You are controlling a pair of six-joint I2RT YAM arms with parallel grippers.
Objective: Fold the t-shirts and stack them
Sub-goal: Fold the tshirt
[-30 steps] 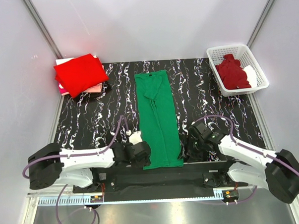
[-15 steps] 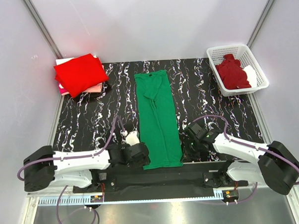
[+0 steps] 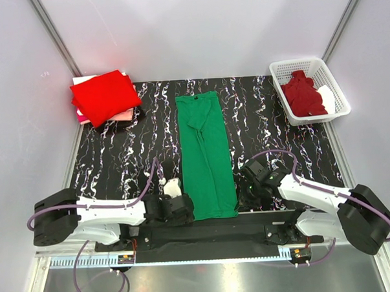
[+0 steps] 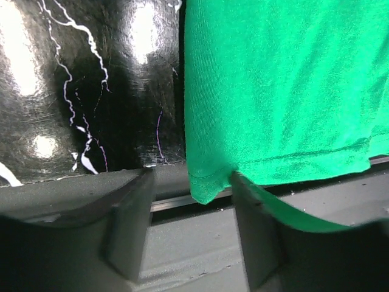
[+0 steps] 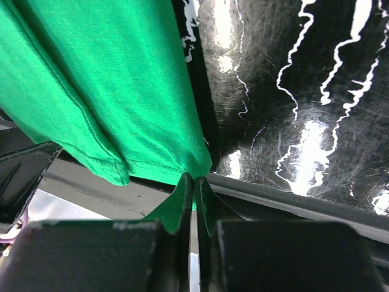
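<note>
An emerald green t-shirt (image 3: 206, 155) lies folded into a long strip down the middle of the black marbled table. My right gripper (image 5: 194, 193) is shut on its near right hem corner (image 5: 193, 163), the cloth pinched between the pads. My left gripper (image 4: 191, 225) stands open at the near left corner (image 4: 203, 185), which hangs between the fingers and touches the right finger (image 4: 255, 231). A bright red t-shirt (image 3: 104, 95) lies folded on top of a pink and white pile at the back left. A dark maroon t-shirt (image 3: 303, 95) sits crumpled in the basket.
The white lattice basket (image 3: 279, 68) stands at the back right and also holds a white piece of cloth (image 3: 327, 98). A dark cloth (image 3: 126, 123) shows under the red pile. The table's near edge rail (image 3: 211, 226) runs just below both grippers.
My right gripper has closed on the green shirt's near right corner. My left gripper has slid toward the near edge, to the shirt's left corner, with its jaws slightly wider.
</note>
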